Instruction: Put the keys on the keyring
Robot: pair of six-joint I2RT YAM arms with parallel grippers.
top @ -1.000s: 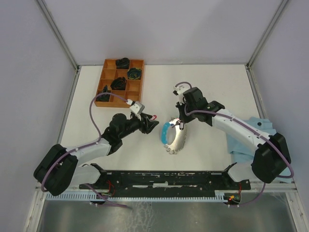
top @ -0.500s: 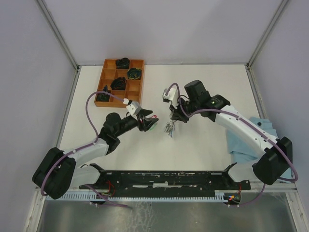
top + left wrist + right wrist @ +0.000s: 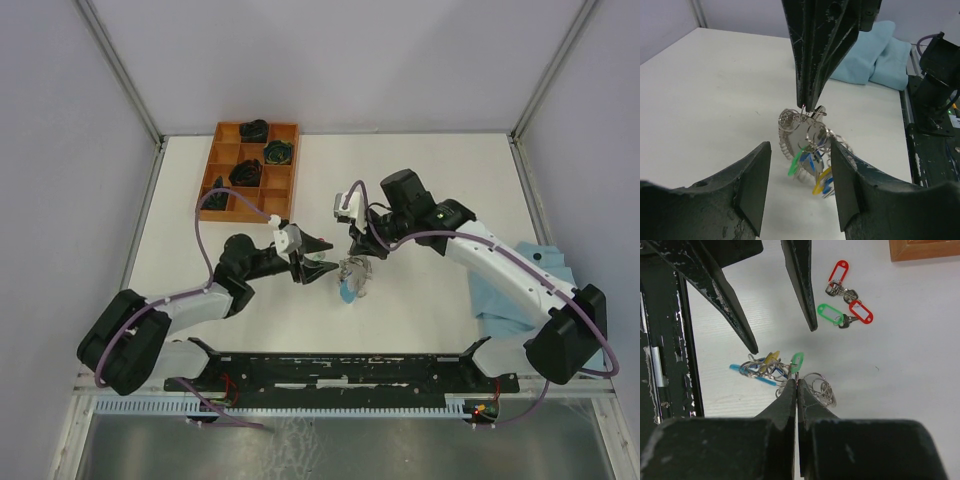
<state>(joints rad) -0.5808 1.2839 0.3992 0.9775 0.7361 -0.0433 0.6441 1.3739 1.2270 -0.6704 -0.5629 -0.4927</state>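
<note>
The keyring (image 3: pixel 801 131) hangs bunched up, its silver coils folded on themselves, with green, yellow and blue tags (image 3: pixel 796 162) dangling from the lower part. Whether the lowest of them touch the worktop (image 3: pixel 420 180) I cannot tell. The right pincer (image 3: pixel 796 382) is clenched on the top of the keyring, its two fingers pressed flat together with only wire between them. The left pincer (image 3: pixel 799 146) faces it from the other side, spread wide and holding nothing, and the hanging bundle sits just beyond the gap between its tips without touching them. In the right wrist view three loose keys (image 3: pixel 842 295) lie on the worktop well clear of both pincers. One has a red tag, and a green one and a second red one lie close together (their label windows are too small to read). A corner of the wooden compartment tray (image 3: pixel 925 250) shows beyond them, and a light-blue cloth (image 3: pixel 520 290) lies at the right edge of the worktop.
</note>
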